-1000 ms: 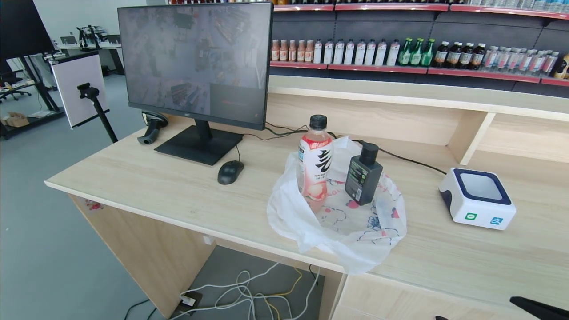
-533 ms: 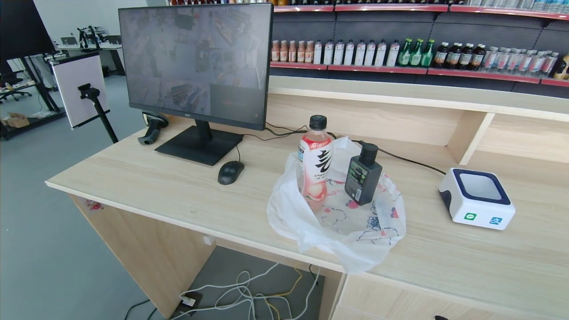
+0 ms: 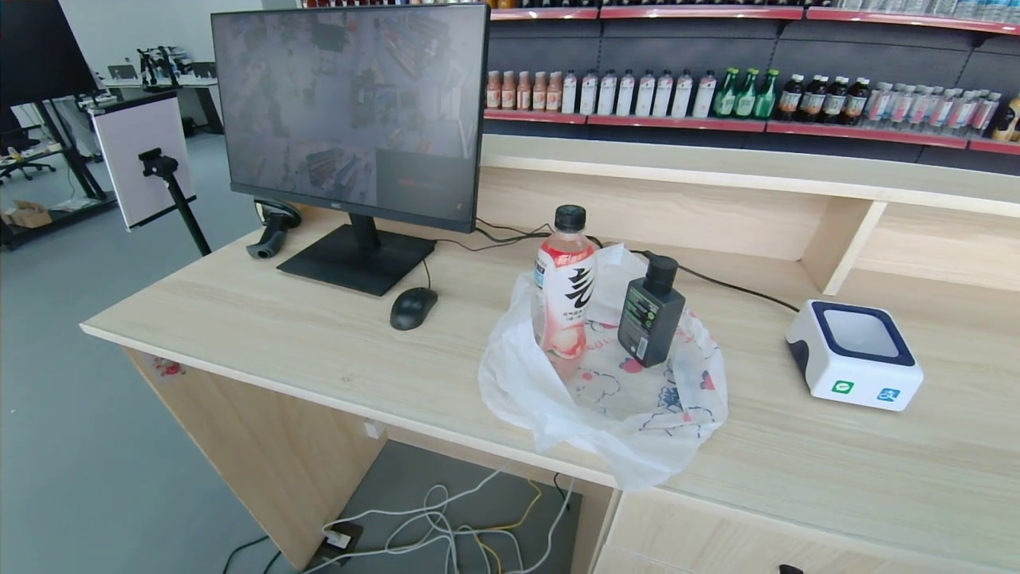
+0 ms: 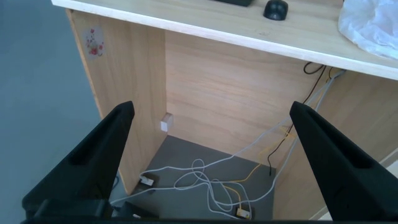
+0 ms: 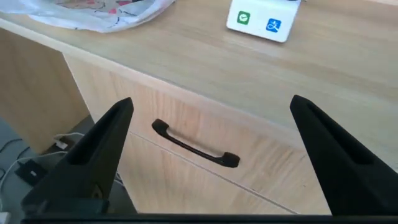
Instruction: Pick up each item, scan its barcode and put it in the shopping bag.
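While the arms hung low: both grippers sat at about counter-top level, in front of the counter [image 3: 279, 335]
Left gripper [image 4: 211, 109]: fingers spread wide, nothing between them; faced the open space under the counter, over loose cables [image 4: 205, 180] on the floor
Right gripper [image 5: 211, 102]: fingers likewise wide apart, nothing held; faced the drawer front with its dark handle [image 5: 194, 145]
Shopping bag [image 3: 606, 406]: thin white plastic with a flower print, lay spread open on the counter, near its front edge, one fold stopping just short of that edge
Pink bottle [image 3: 564, 299]: upright inside the bag on its left side, black cap on; lower part seen through the bag's film
Dark bottle [image 3: 649, 315]: upright inside the bag, just right of the pink bottle, the two apart; black cap, label facing the robot
Scanner [image 3: 854, 355]: white box with a dark-rimmed window on top, on the counter right of the bag, clear of it
Black cable [image 3: 733, 291]: ran along the counter behind the bag toward the scanner
Monitor [image 3: 351, 112]: stood at the counter's left rear, screen dim
Mouse [image 3: 413, 308]: black, in front of the monitor stand, left of the bag
Handheld scanner [image 3: 271, 227]: black, beside the monitor's left edge
Shelves [image 3: 717, 94]: behind the counter, rows of bottles
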Controlling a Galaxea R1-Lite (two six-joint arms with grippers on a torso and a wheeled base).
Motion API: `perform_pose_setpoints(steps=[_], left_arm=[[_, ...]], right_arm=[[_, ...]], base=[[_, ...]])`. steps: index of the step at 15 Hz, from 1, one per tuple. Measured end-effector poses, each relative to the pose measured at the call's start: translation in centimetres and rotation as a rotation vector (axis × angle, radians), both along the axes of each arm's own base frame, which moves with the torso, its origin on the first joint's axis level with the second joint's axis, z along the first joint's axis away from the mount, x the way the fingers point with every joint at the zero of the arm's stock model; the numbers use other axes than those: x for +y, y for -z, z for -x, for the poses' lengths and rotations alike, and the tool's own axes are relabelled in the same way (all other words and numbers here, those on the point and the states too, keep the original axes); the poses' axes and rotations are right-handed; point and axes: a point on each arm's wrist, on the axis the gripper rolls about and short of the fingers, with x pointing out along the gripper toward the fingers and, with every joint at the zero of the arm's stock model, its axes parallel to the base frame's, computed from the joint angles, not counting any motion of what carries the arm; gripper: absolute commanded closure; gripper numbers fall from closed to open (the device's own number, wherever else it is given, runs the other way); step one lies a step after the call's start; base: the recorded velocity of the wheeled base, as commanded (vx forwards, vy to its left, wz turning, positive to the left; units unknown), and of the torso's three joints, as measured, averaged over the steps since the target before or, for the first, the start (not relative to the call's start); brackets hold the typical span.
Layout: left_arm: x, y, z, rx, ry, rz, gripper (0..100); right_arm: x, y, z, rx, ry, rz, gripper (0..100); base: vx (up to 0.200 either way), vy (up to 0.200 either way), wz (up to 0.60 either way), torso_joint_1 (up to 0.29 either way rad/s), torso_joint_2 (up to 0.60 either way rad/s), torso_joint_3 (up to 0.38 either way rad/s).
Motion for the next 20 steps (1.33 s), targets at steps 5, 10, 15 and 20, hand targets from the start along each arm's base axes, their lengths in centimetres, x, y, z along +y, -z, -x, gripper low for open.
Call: perform_pose_setpoints(steps=[5,10,15,20], left_arm=[[0.00,0.00,0.00,0.000,0.000,0.000,0],[0.00,0.01,0.00,0.001,0.001,-0.005,0],[0.00,0.03,0.00,0.003,0.002,-0.013,0],[0.00,0.02,0.00,0.002,0.002,-0.012,0]], right_arm=[[0.10,0.52,0.19,0.027,0.062,-0.062,0],[0.13,0.57,0.39,0.002,0.077,-0.070,0],[0.13,0.57,0.44,-0.006,0.079,-0.070,0],[0.14,0.58,0.52,-0.017,0.084,-0.070,0]], base=[[-0.200,0.000,0.00,-0.001,0.00,0.001],[-0.120,0.000,-0.36,0.002,0.00,0.002],[0.000,-0.120,-0.24,0.005,0.00,0.003],[0.000,-0.200,0.00,0.005,0.00,0.003]])
